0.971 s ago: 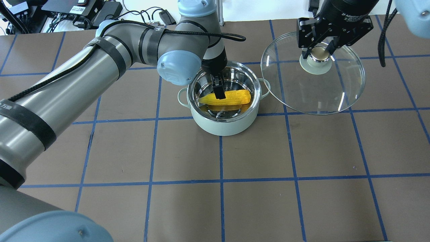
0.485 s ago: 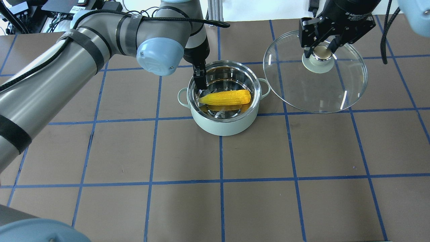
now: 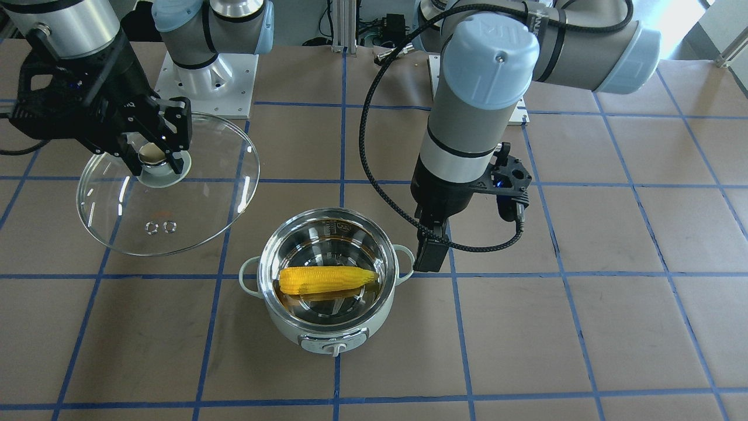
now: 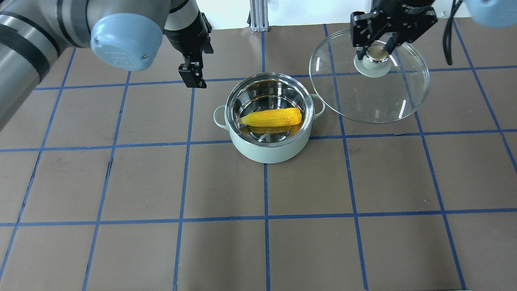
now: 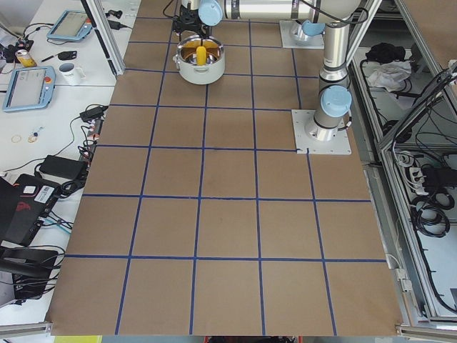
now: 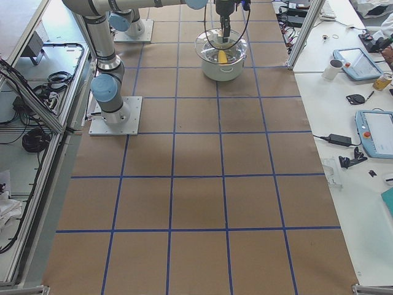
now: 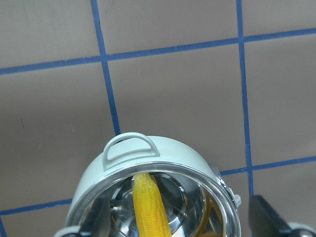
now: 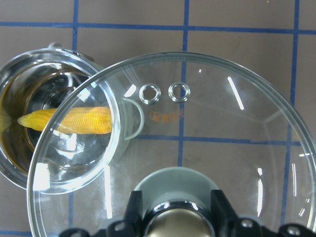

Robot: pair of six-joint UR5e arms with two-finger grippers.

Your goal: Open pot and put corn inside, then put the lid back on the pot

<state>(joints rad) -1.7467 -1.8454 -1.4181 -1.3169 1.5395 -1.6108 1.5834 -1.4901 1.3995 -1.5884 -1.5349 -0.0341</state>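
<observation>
corn (image 4: 271, 117) inside pot (image 4: 268, 152), lid (image 4: 375, 101) held beside rim

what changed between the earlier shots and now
The left gripper lifted out of the pot, where it had been at the corn, and drew back to the robot's left. It now hangs open over the table beside the pot. The right gripper, still shut on the lid, carried it slightly toward the far edge. Corn and pot stayed put.

the corn (image 4: 270, 117) lies inside the pot (image 4: 266, 152). the lid (image 4: 373, 101) is up beside the pot, toward the table's right end.
</observation>
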